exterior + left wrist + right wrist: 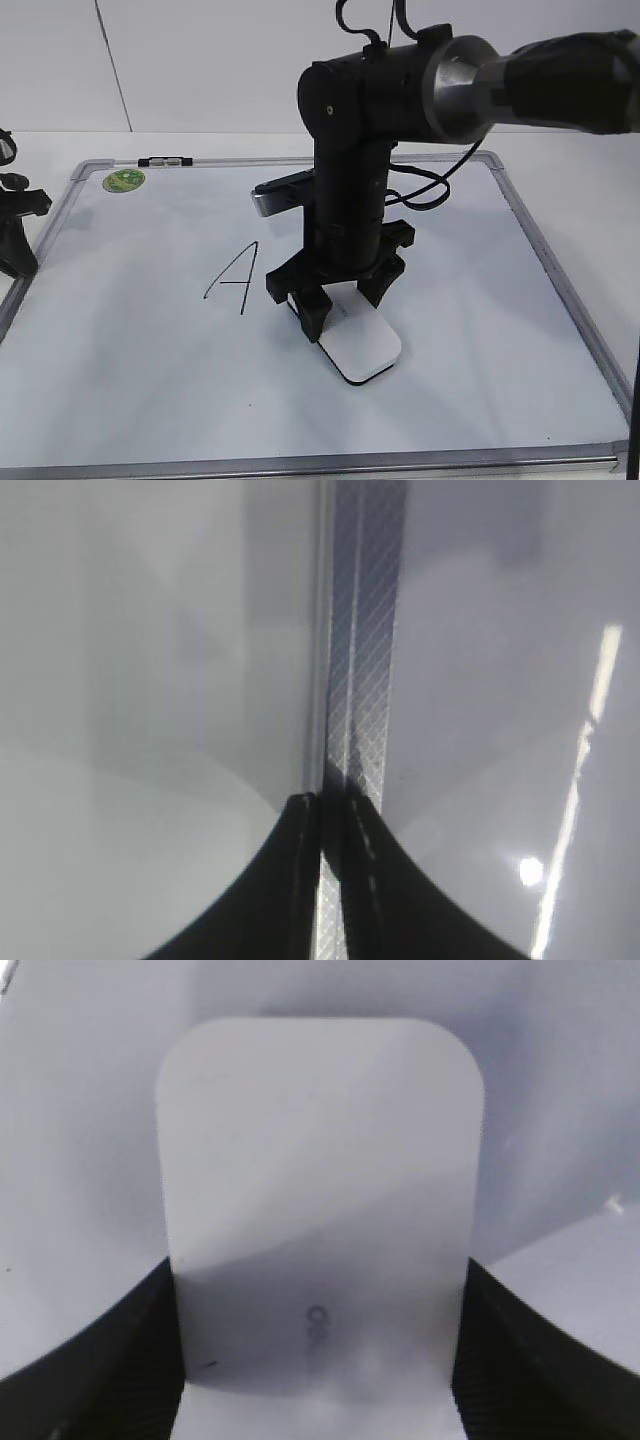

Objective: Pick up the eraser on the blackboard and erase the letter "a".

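While the right gripper [335, 300] stands upright over the blackboard [480, 330], its two black fingers [312, 318] straddle the near end of the eraser [362, 345], one on each long side. From the right wrist view the ribbed pads [130, 1360] press against both edges of the eraser [320, 1200], so the fingers are clamped on it. The eraser's white top lies between the fingers and runs forward beyond their tips; its dark underside sits flat on the board surface. A small grey logo [316, 1328] shows on the eraser's top, between the two pads, but it is too blurred to read.

To the outer side of the right gripper's fingers, toward the board's other half, a tall handwritten capital "A" [234, 277] in black marker stands on the white surface, apart from the eraser. No smaller lowercase letter can be made out; the arm hides the board directly behind the fingers. A round green sticker [123, 180] sits in the far corner of the board, its print too small to read.

The left gripper [320, 805] shows in its wrist view with its two dark fingertips [290, 880] pressed together, nothing between them, over a patterned silver strip [365, 660].
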Tool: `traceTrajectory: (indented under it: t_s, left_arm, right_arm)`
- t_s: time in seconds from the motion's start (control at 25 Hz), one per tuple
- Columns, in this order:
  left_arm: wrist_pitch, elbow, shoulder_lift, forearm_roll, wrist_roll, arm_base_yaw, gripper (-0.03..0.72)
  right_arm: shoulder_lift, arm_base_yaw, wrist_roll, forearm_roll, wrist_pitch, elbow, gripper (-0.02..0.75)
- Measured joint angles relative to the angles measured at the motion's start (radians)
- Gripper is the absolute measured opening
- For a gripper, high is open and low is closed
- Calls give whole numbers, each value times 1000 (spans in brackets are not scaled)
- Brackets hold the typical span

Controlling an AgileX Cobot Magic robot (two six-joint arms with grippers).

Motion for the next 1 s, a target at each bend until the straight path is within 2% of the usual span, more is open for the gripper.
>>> traceTrajectory:
  t_s: [0.44,1.0]
  left_arm:
    - [2,0,0,0,0,0,13]
    - [4,0,0,-2,0,0,13]
  right_arm:
    - [-6,-57,27,-33,0,0,547]
    - [-188,-71,152,-300,0,14,546]
